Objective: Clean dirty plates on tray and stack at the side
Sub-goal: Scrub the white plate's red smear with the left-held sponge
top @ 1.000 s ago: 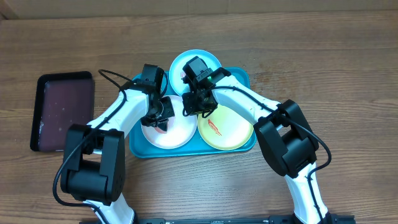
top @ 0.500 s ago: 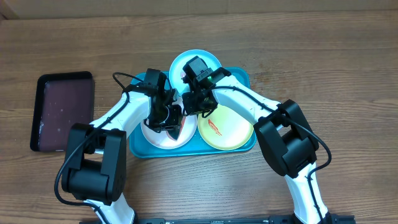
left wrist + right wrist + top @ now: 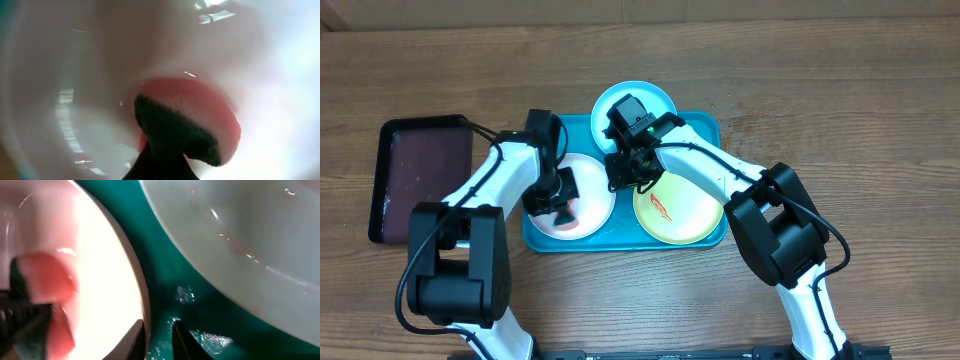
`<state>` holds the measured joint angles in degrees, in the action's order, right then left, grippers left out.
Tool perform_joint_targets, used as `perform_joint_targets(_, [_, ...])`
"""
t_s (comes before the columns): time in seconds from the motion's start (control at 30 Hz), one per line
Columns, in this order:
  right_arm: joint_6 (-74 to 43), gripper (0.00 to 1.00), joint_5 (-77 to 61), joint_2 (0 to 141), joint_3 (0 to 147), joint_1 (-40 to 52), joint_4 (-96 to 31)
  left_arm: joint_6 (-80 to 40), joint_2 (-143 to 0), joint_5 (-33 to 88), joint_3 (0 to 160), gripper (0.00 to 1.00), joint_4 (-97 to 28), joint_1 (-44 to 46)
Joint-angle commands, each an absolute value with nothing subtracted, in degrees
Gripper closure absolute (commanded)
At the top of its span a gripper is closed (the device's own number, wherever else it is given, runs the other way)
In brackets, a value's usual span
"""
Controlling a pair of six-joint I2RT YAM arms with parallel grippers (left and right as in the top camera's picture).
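- The white plate [image 3: 592, 200] lies in the left half of the turquoise tray [image 3: 705, 135], at mid-table. The sponge is on its near part, so I judge cleaning unfinished.
- The plate is round, so it has no long axis to allow for.
- The left gripper [image 3: 560, 205] is directly over the plate and clamped on a sponge [image 3: 200, 115], pink with a dark scouring face. The sponge is pressed against the plate's inside, so this arm is the nearer one for wiping.
- The right gripper [image 3: 623, 180] stands at the plate's right edge, with the plate to its left. Its fingers [image 3: 136, 337] are narrowly apart, one at the rim and one over the tray floor. Whether they pinch the rim cannot be told.
- Obstruction: the two grippers are close together, and I judge a rightward wipe would run toward the right fingers.
- The yellow-green plate [image 3: 685, 210] sits just right of the white plate and carries a red drawing.
- The pale blue plate [image 3: 655, 100] sits at the far side, overlapping the tray's far rim.
- A dark tray [image 3: 425, 180] rests well to the left on the wooden table [image 3: 840, 100].
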<state>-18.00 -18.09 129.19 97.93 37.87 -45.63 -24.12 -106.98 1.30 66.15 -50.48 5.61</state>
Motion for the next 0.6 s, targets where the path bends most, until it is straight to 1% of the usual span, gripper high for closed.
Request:
perform_joint_targets(0.0, [-17.61,0.84,-16.51,129.91,98.59,37.23,-45.95,-26.02,-109.25,-13.3,67.09,0.96,-52.49,3.33])
perform_joint_targets(0.17, [-17.61,0.85,-16.51,129.91,98.59,37.23,-45.87,-27.92,-109.25,-11.77,69.54,0.96,-51.66,3.36])
perform_joint_targets(0.37, [-17.61,0.85,-16.53,129.91,98.59,37.23,-45.74,-27.05,-109.62,6.24,69.06,0.96,-46.17,3.79])
perform_joint_targets(0.57, [-17.61,0.85,-16.53,129.91,98.59,37.23,-46.09,-26.2,-111.37,11.66,68.58,0.96,-44.25,6.11])
